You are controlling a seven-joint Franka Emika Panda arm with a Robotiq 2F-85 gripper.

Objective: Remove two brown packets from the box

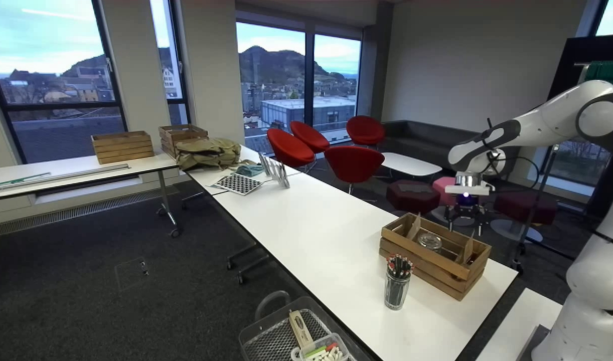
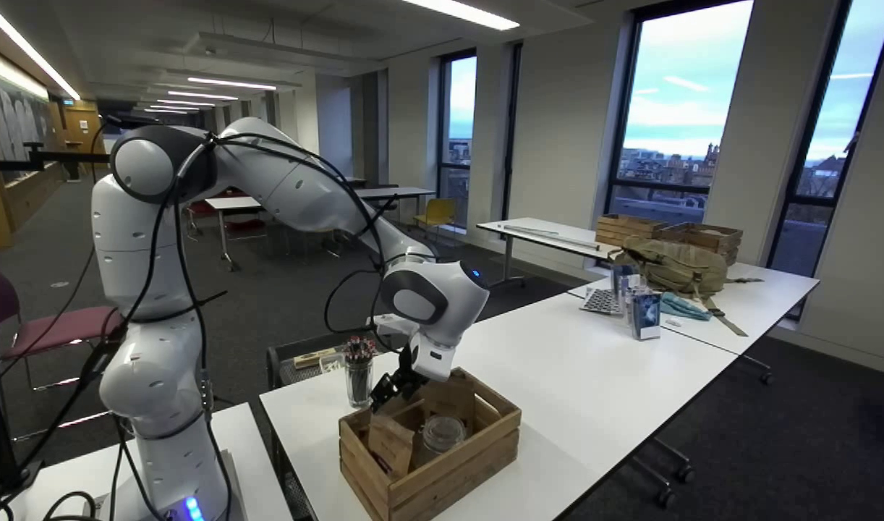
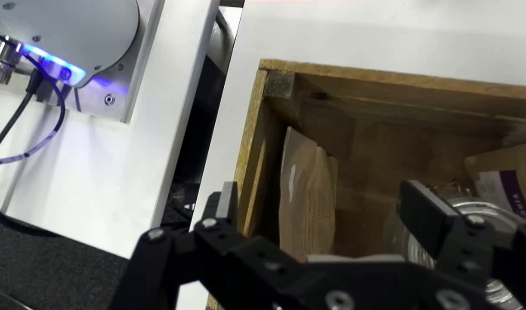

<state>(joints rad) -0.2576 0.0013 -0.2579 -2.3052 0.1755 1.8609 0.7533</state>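
Observation:
The wooden box (image 1: 427, 264) stands on the white table and also shows in an exterior view (image 2: 456, 474) and in the wrist view (image 3: 375, 76). One brown packet (image 3: 308, 198) stands tilted at the box's end nearest the robot base; it shows in both exterior views (image 1: 466, 250) (image 2: 391, 443). A second brown packet (image 1: 414, 228) leans at the far end; its purple and white label shows in the wrist view (image 3: 504, 176). My gripper (image 3: 322, 201) is open and empty above the near end, its fingers (image 1: 465, 229) either side of the near packet in the wrist view.
A clear glass jar (image 2: 443, 434) stands in the box between the packets. A glass of pencils (image 1: 397, 286) stands beside the box. A wire basket (image 1: 266, 341) is beside the table edge. The backpack (image 1: 208, 152) and more crates (image 1: 123, 147) are far off.

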